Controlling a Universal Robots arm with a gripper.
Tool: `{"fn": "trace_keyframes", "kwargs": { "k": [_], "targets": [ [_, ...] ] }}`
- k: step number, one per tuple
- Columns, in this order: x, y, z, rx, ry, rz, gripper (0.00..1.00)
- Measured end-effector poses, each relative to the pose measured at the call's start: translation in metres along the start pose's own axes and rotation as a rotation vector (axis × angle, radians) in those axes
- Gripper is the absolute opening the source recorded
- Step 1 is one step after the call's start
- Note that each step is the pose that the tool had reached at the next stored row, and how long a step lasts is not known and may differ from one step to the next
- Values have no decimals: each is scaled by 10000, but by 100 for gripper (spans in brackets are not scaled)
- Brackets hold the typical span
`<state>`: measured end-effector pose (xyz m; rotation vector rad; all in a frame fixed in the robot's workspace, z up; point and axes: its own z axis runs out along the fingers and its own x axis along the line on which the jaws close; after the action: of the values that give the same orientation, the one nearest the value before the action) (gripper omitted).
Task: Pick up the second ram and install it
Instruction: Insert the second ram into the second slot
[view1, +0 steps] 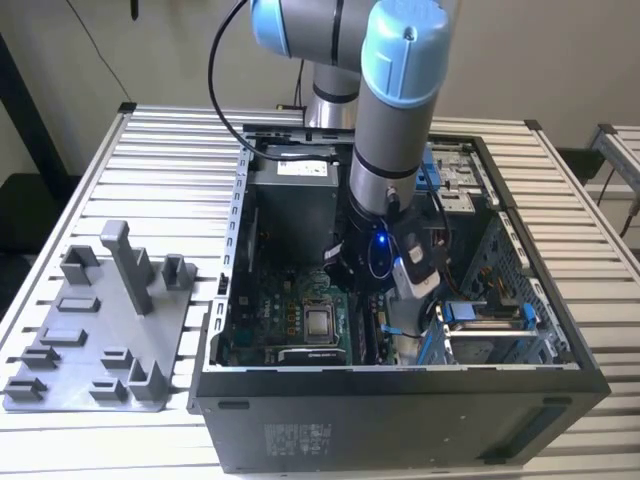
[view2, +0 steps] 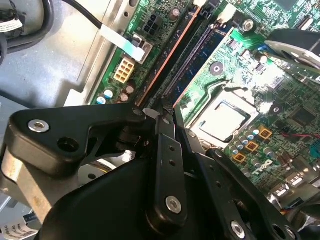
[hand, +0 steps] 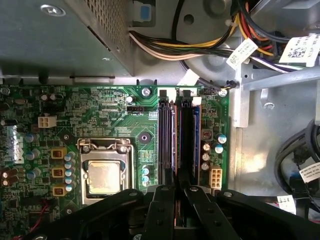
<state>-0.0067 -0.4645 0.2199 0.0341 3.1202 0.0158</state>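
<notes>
The gripper (hand: 176, 192) has two black fingers (hand: 160, 215), drawn in to a narrow gap and pinching a thin brownish edge that is taken here to be the top of the second ram (hand: 175, 145). The stick stands edge-on and runs straight out ahead of the fingertips along the line of the memory slots (hand: 186, 140); whether it is fully seated cannot be told. Two long black slots flank it, one on each side, each ending at the far end in a white latch (hand: 164, 93). In the second wrist view the gripper (view2: 160, 107) appears obliquely, and the second ram (view2: 165, 61) is a pale-edged blue line leading away from the fingertips, with a copper-edged stick just beside it. One square silver processor socket (hand: 105, 176) lies to one side of the jaws on the green motherboard (hand: 100, 107), and it also shows in the second wrist view (view2: 225, 120). Beyond the far end of the slots, the first wrist view adds a grey metal box (hand: 50, 35) and one bundle of coloured cables (hand: 200, 47). The exterior view alone gives the setting: the gripper (view1: 355, 275) reaches down inside one open computer case (view1: 400, 420), and one grey tray (view1: 90, 345) sits well apart on the slatted table (view1: 170, 150), at the exterior view's left.
</notes>
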Motion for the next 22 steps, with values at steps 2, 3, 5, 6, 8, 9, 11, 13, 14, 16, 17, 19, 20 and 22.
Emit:
{"fn": "trace_keyframes", "kwargs": {
  "k": [2, 3, 5, 6, 8, 9, 11, 13, 14, 16, 17, 19, 20, 22],
  "targets": [
    [0, 0, 5, -2, 2, -5, 14],
    [0, 0, 9, -1, 3, -5, 14],
    [0, 0, 20, 0, 3, -6, 14],
    [0, 0, 27, 0, 3, -6, 14],
    [1, -1, 44, 9, 6, -6, 14],
    [1, -2, 51, 11, 6, -6, 14],
    [1, -2, 55, 10, 6, -6, 14],
    [1, -1, 58, 4, 3, -6, 14],
    [1, -1, 58, 2, 3, -6, 14],
    [1, -1, 58, 1, 4, -6, 14],
    [1, -1, 58, 1, 3, -5, 14],
    [1, -1, 58, 1, 3, -6, 14],
    [1, -1, 60, 2, 4, -6, 14],
    [1, -1, 64, 2, 4, -6, 14]
  ]
}}
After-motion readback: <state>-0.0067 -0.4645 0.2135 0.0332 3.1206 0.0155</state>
